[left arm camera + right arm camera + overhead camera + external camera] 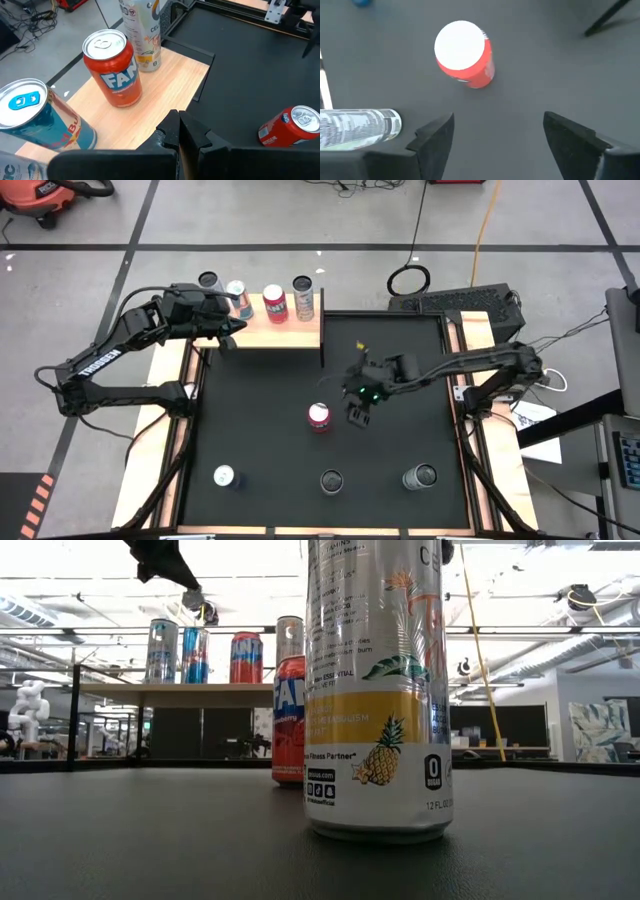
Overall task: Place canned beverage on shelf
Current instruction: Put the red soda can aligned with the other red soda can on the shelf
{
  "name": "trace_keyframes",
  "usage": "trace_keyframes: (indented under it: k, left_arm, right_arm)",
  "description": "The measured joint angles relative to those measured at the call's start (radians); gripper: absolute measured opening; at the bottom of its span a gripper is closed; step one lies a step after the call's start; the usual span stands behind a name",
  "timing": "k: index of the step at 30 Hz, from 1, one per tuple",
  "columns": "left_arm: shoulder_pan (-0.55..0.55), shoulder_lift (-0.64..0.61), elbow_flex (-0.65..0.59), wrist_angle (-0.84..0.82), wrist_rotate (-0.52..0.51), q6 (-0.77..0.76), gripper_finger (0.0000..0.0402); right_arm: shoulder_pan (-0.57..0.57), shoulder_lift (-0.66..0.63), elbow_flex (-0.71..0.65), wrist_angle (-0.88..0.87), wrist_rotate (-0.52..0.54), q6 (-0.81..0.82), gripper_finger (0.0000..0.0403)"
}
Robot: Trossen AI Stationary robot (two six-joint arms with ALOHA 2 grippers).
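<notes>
I am holding my right gripper (361, 416) over the middle of the black mat (400, 380), its fingers (436, 140) standing wide apart with nothing between them; a red can (319, 417) is standing upright on the mat just left of it, apart from both fingers; its label is showing white letters I am reading only partly in the low view; my left gripper (228, 340) is hanging at the near left edge of the shelf (290, 335), fingers (172, 132) pressed together and holding nothing; the shelf, a pale wooden board, is sitting at the far left of the mat; four cans are lined along its far edge; a grey-topped can (209, 281) at the left, then a blue and silver can (238, 295), then a red Fanta can (274, 303), then a white Celsius can (303, 297); the shelf's near strip and right end are lying bare; three more cans are standing along the mat's near edge; a blue-topped can (224, 476), a tall pineapple can (331, 481) reading "12 FL OZ" and "Fitness Partner", and a silver can (420, 476); open mat is lying right of my gripper
</notes>
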Motion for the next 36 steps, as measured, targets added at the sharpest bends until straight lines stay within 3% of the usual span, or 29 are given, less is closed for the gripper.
trace_keyframes:
  k: [11, 19, 26, 36]
  left_arm:
    - [0.0, 0.0, 0.0, -0.001, 0.0, 0.0, 0.0001]
    - [0.0, 0.0, 0.0, -0.001, 0.0, 0.0, 0.0001]
    - [0.0, 0.0, 0.0, -0.001, 0.0, -0.001, 0.0001]
    - [0.0, 0.0, 0.0, -0.001, -0.001, -0.026, 0.0001]
  right_arm:
    - [0.024, 0.163, 0.0, 0.137, -0.002, -0.065, 0.0288]
    - [0.024, 0.171, -0.001, 0.128, -0.017, -0.083, 0.029]
    - [0.031, 0.17, -0.001, 0.177, -0.168, -0.12, 0.0318]
    - [0.028, 0.17, -0.001, 0.208, -0.156, -0.183, 0.0375]
